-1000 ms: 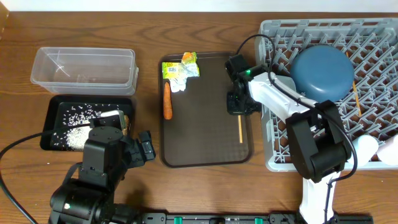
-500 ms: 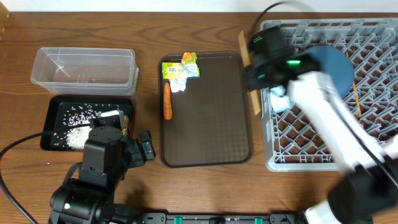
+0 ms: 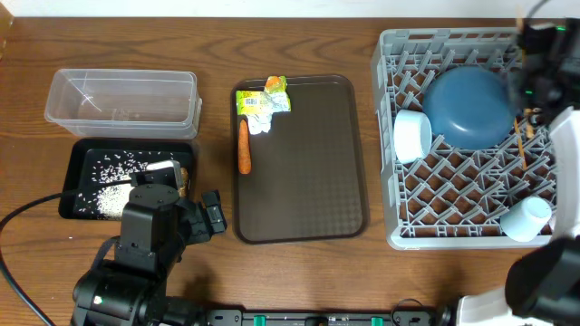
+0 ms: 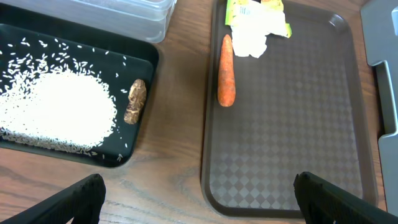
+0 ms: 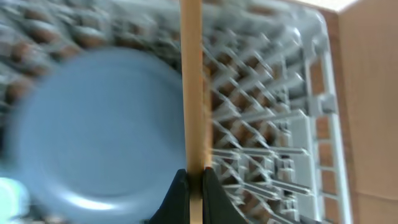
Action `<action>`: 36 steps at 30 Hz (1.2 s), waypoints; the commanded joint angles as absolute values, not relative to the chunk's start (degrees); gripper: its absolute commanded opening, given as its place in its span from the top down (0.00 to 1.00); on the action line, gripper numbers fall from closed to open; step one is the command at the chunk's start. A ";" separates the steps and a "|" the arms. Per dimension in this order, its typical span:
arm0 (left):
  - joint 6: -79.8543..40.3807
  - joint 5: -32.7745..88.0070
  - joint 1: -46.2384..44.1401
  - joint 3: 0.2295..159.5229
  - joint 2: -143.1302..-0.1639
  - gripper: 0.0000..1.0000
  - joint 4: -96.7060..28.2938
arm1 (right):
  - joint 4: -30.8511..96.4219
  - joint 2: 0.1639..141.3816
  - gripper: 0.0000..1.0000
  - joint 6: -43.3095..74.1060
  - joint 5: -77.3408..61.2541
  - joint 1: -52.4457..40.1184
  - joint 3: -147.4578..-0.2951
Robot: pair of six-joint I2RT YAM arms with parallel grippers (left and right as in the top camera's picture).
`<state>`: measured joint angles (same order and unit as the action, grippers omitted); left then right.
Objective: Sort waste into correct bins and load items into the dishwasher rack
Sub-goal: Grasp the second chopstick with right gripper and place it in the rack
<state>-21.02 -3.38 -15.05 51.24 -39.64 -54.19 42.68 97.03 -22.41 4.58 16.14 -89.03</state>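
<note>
The thin wooden chopstick (image 5: 191, 87) that lay near the right edge of the dark brown serving tray (image 3: 308, 190) a second ago is off it. The right gripper (image 5: 190, 179), then low over that tray, has swung to the far right corner of the large grey lattice dishwasher rack (image 3: 390, 186). The left gripper (image 3: 210, 215) has not moved.

From overhead the right gripper is a dark blur cut by the frame edge, and the stick it carries cannot be made out there. Another chopstick (image 3: 521, 136) lies in the rack beside the large dark blue bowl (image 3: 469, 107). The left arm covers part of the shallow black tray (image 3: 72, 172).

The right wrist view shows the fingers pinched tight on the chopstick, which stands over the bowl's edge. The left wrist view shows its fingers spread wide and empty, the small orange carrot (image 4: 226, 70) and crumpled yellow-green wrapper (image 4: 255, 25) on the serving tray, and white rice (image 4: 53, 106) with a brown lump (image 4: 134, 101) in the black tray.
</note>
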 commanded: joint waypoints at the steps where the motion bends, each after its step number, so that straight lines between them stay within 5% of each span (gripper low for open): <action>1: -21.02 -3.64 -14.74 52.36 -39.59 0.02 -54.43 | 42.00 100.25 0.99 -28.49 1.89 19.44 -88.40; 10: -21.02 -3.64 -14.74 52.36 -39.62 0.02 -54.43 | 43.33 107.61 0.95 -29.17 1.91 21.10 -88.40; 11: -21.02 -3.64 -14.74 52.36 -39.59 0.02 -54.43 | 43.64 107.72 0.69 -27.88 1.89 20.97 -88.40; 12: -21.02 -3.64 -14.74 52.36 -39.62 0.02 -54.43 | 43.64 107.74 0.01 -26.35 1.91 20.91 -88.40; 36: -21.02 -3.64 -14.74 52.36 -39.62 0.02 -54.43 | 57.69 63.59 0.01 -9.87 -18.15 17.67 -88.44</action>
<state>-20.99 -3.38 -15.05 51.24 -39.64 -54.19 57.12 66.67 -11.44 -16.45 18.39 -88.23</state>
